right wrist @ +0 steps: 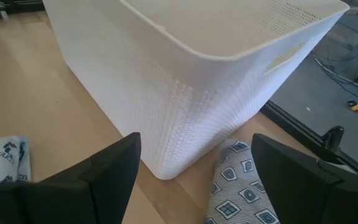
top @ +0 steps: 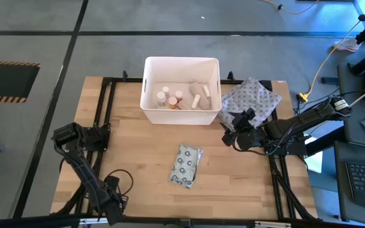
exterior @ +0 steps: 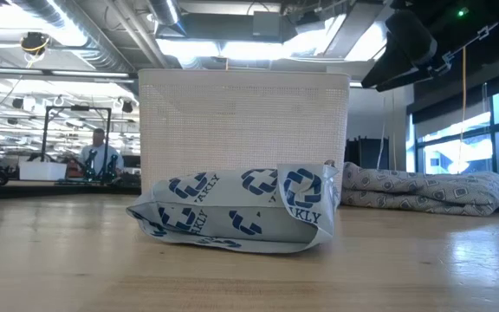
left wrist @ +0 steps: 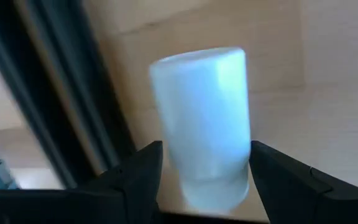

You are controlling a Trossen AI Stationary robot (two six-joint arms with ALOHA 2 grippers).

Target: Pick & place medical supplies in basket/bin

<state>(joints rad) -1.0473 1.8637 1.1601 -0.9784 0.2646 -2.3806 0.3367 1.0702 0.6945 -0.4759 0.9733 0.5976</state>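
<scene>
Wooden tabletop with a black frame carries the work. At its far middle stands the white bin, already holding pill bottles and gauze rolls. Nearer the front, well apart from the bin, lies the grey dotted packet, flat on the wood and untouched.

Left gripper sits at the table's left edge, its jaws pinching a small white cylinder that looks like a pill bottle; the body appears rigid and smooth, so a grip across its middle should hold, though it could slip if loosened.

Right gripper hovers just beside the bin's right corner, over the edge of the patterned cloth pouch, jaws spread and empty.

Judgement on the packet: light, soft and crinkly, likely slick. It is puffed at one end in the low view; taking hold across that raised edge seems safer than pinching the flat face.
</scene>
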